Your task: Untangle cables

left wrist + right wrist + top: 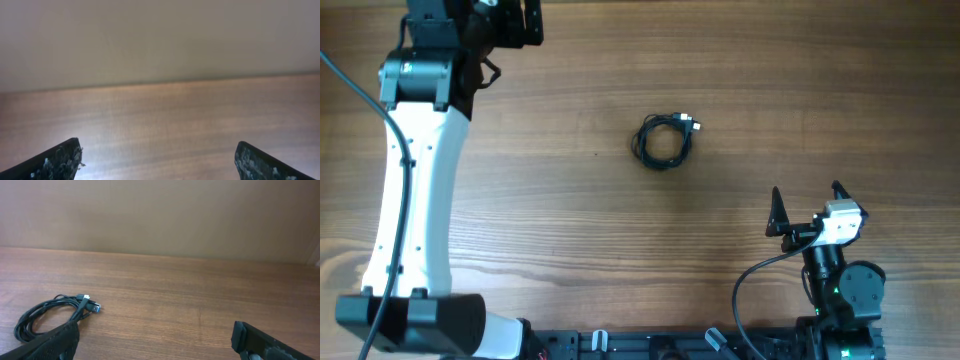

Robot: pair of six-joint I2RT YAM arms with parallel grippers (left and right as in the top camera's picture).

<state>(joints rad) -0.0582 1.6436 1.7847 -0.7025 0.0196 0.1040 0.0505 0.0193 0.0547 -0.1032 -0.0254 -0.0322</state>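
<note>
The cables (663,141) lie on the wooden bench (620,250) as one small coil of thin black wire, a little toward 12 o'clock from the middle of the overhead view. Their plug ends (692,124) poke out together at the coil's 1 o'clock. At least one looks silver-tipped, though they are too small to count with any certainty. The coil lies free of both pincers. The right pincer (807,194) sits at about 4 o'clock from the coil and well apart from it, its two dark fingers spread wide and holding nothing. In the right wrist view those fingers fill the lower corners at 7 and 5 o'clock. The coil shows at 8 o'clock in that view, just above the left-hand finger, with its loops flat on the wood and its plugs at its own 2 o'clock. The left pincer (510,25) is far off at 11 o'clock of the overhead view, against the top edge. It sits at the end of the white left arm (415,190), which runs up from 7 o'clock. Its own wrist view shows its jaws parted just as wide and empty, over bare bench, with a pale blurred wall (160,40) from 9 to 3 o'clock behind.
</note>
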